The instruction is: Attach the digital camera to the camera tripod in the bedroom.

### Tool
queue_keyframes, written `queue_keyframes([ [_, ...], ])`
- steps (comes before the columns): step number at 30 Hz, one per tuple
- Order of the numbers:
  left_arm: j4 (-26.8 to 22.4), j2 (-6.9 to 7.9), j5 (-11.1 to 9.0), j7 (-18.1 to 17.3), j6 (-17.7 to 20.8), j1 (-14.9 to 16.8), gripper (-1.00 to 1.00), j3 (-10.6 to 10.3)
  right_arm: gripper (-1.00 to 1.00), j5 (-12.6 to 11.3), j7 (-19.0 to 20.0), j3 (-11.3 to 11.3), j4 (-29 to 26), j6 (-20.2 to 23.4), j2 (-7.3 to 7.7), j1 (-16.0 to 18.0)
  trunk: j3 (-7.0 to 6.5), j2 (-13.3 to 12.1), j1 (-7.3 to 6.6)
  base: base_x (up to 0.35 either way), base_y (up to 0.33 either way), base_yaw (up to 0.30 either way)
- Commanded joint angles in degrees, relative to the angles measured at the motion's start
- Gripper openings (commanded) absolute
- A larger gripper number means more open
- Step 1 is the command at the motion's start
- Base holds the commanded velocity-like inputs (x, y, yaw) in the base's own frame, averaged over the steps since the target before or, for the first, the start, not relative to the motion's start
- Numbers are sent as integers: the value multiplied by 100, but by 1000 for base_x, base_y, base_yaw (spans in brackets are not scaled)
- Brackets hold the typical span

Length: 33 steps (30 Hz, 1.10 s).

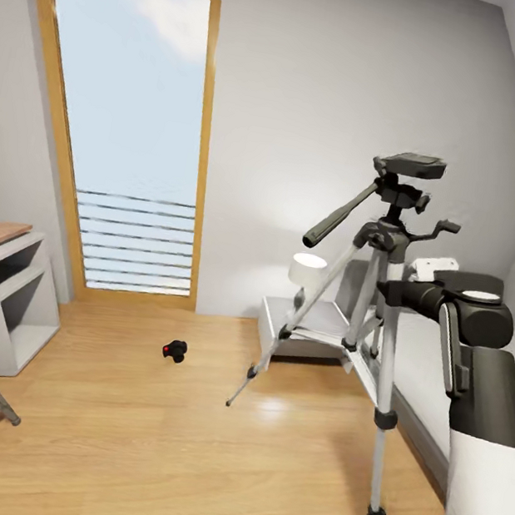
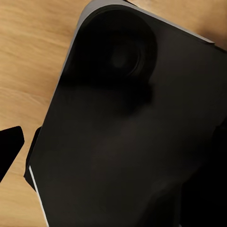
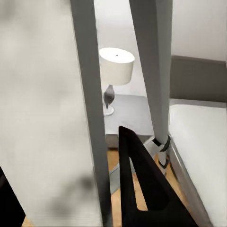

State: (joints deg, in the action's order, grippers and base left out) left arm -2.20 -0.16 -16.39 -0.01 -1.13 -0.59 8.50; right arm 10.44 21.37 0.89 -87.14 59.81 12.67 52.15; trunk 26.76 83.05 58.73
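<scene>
While its gripper state is unclear, right arm (image 1: 481, 331) reaches against camera tripod (image 1: 380, 254).

The camera tripod (image 1: 370, 311) is done in silver legs with black joints and a black head. The digital camera (image 1: 176, 350) is black with a red dot. Light honey-toned wood planks are used for the floor (image 1: 131, 446), white for the walls (image 1: 337, 94), orange-tan wood for the window frame (image 1: 201, 138), and white for the lamp shade (image 3: 116, 65).
</scene>
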Motion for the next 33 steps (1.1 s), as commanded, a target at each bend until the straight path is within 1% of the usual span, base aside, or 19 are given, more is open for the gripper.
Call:
queue_keyframes([
  [1, -9, -2, -14, 0, -4, -3, 100, 33, -100, 44, 45, 0, -7, 19, -2, -43, 4, 3, 0, 0, -4, 0],
  [4, -9, -2, -14, 1, -2, -3, 100, 36, -100, 45, 48, -1, 179, 19, -7, -106, 4, 3, 0, 0, -2, 0],
  [8, -8, -2, -14, 1, -2, -3, 100, 37, -100, 51, 55, -1, 576, 19, -9, -153, 4, 3, 0, 0, 0, 0],
  [9, 0, 6, -22, 10, -1, -3, 100, 46, -100, 106, 30, 5, 611, 19, 25, -170, 5, 4, 0, 0, 0, 0],
  [10, -7, 0, -22, 7, -1, -1, 100, 43, -100, 77, 30, 15, 646, 19, 17, -170, 5, 4, 0, 0, 0, 0],
  [11, -9, 0, -22, 6, -1, 0, 100, 42, -100, 128, 33, 19, 682, 19, 13, -170, 5, 4, 0, 0, 0, 0],
  [15, -12, -3, -22, 4, -1, 2, 100, 40, -100, 122, 36, 24, 821, 19, 7, -170, 5, 4, 0, 0, 0, 0],
  [16, -14, -4, -22, 3, -1, 2, 100, 39, -100, 123, 38, 28, 811, 19, 7, -170, 5, 4, 0, 0, 0, 0],
  [17, -17, -6, -22, 2, -1, 2, 100, 38, -100, 135, 46, 27, 779, 19, 40, -170, 5, 4, 0, 0, 0, 0],
  [18, -17, -8, -22, 2, -1, 4, 100, 38, -100, 104, 48, 30, 746, 19, 51, -170, 5, 4, 0, 0, 0, 0],
  [20, -17, -6, -22, 2, -1, 3, 100, 38, -100, 164, 51, 32, 682, 19, 56, -170, 5, 4, 0, 0, 0, 0],
  [23, -18, -4, -22, 1, -1, 3, 100, 38, -100, 158, 58, 56, 586, 19, 64, -170, 5, 4, 0, 0, 0, 0],
  [27, -18, -6, -22, 1, -1, 6, 100, 38, -100, 118, 70, 177, 458, 19, 61, -170, 5, 4, 0, 0, 0, 0],
  [33, -18, -5, -22, 1, -1, 3, 100, 38, -100, 85, 92, 379, 443, 19, 66, -170, 5, 4, 0, 0, 0, 0],
])
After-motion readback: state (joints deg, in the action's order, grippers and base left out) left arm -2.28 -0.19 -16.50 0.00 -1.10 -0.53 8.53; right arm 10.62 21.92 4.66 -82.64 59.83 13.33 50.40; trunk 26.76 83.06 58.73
